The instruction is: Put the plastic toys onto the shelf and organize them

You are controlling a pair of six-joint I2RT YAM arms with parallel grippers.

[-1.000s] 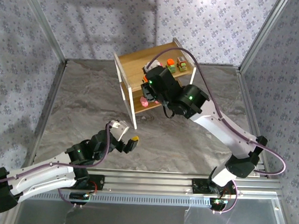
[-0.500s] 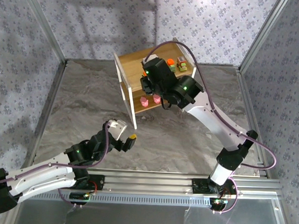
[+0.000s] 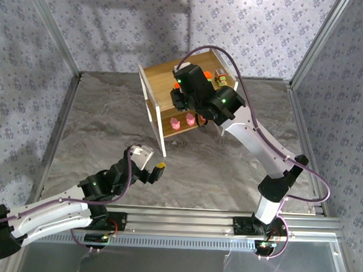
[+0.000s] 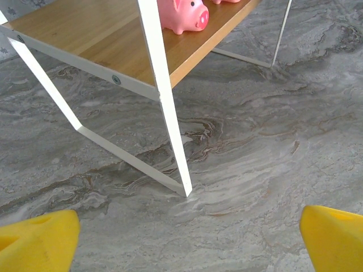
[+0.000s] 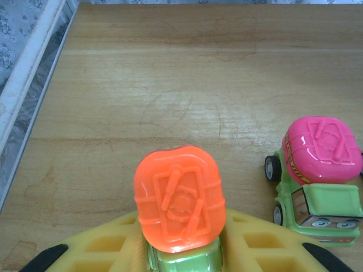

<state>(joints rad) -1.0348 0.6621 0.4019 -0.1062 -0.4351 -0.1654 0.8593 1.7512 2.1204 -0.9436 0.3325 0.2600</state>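
The shelf (image 3: pixel 158 81) stands at the back middle of the table. My right gripper (image 3: pixel 179 95) hovers over its top board and is shut on a yellow-green truck with an orange top (image 5: pixel 178 198); its yellow fingers (image 5: pixel 108 243) press against the truck's sides. To the right, a magenta-topped truck (image 5: pixel 319 167) stands on the board, and another truck (image 3: pixel 220 78) is further right. Three pink figures (image 3: pixel 175 123) sit on the lower board, one seen as a pig (image 4: pixel 181 12). My left gripper (image 3: pixel 153 167) is open and empty, low over the table before the shelf's white leg (image 4: pixel 170 113).
The shelf's thin white frame (image 4: pixel 122 156) reaches the marble tabletop (image 4: pixel 255 170) close ahead of the left gripper. Metal cage posts (image 3: pixel 56 40) and patterned walls ring the table. The top board's left part (image 5: pixel 142 85) is bare wood.
The right arm has carried the orange-topped truck from the shelf's front edge further back over the top board. The left arm has barely moved.
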